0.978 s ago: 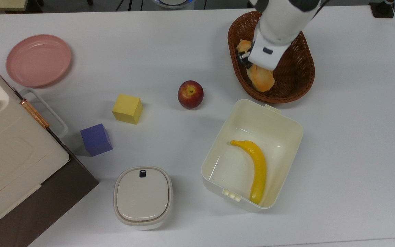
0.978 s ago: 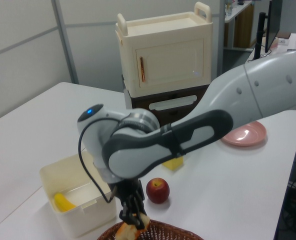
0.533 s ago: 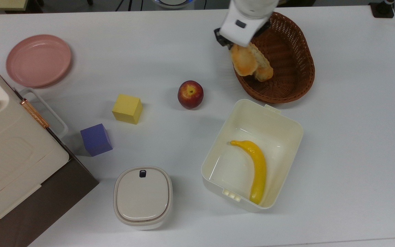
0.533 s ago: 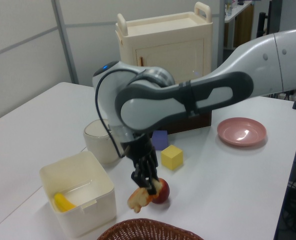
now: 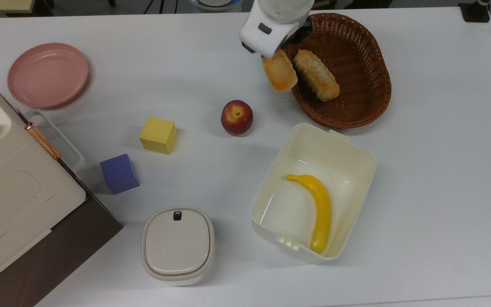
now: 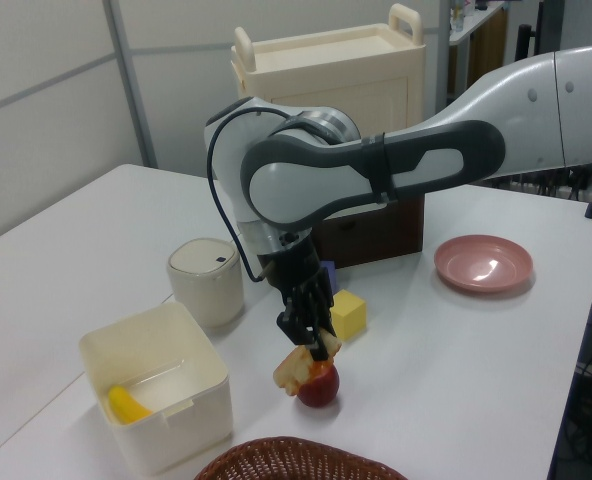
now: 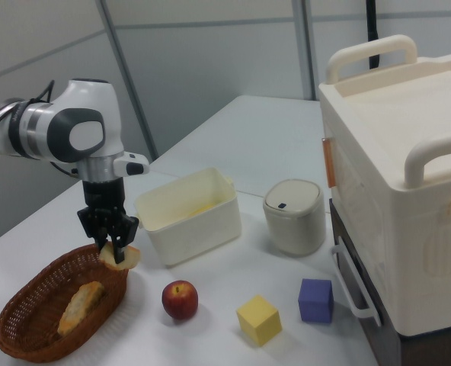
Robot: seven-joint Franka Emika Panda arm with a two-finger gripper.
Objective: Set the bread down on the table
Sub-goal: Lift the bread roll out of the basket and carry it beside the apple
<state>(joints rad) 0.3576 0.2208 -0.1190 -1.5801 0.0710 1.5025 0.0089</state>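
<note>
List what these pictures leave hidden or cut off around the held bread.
- Top view: the wrist covers the gripper and the upper end of the bread.
- Left view: the bottom edge cuts off the basket; the bread overlaps the apple.
- Right view: the bread hangs at the basket rim, height unclear.

The top view looks straight down on the large white tabletop (image 5: 441, 170) from well above, taking in nearly its whole surface, with the brown woven wicker basket (image 5: 365, 98) at its upper right and the round pink plate (image 5: 47, 75) at its upper left. The left view stands low near the basket's end of the table, facing along it toward the cream plastic cabinet with handles (image 6: 326, 110), fairly near the arm. The right view looks from the opposite end, beside that cabinet (image 7: 408, 191), back toward the basket (image 7: 27, 320). All three share the red apple (image 5: 237, 117), the yellow cube (image 5: 158, 135) and the open cream plastic box (image 5: 356, 157).
</note>
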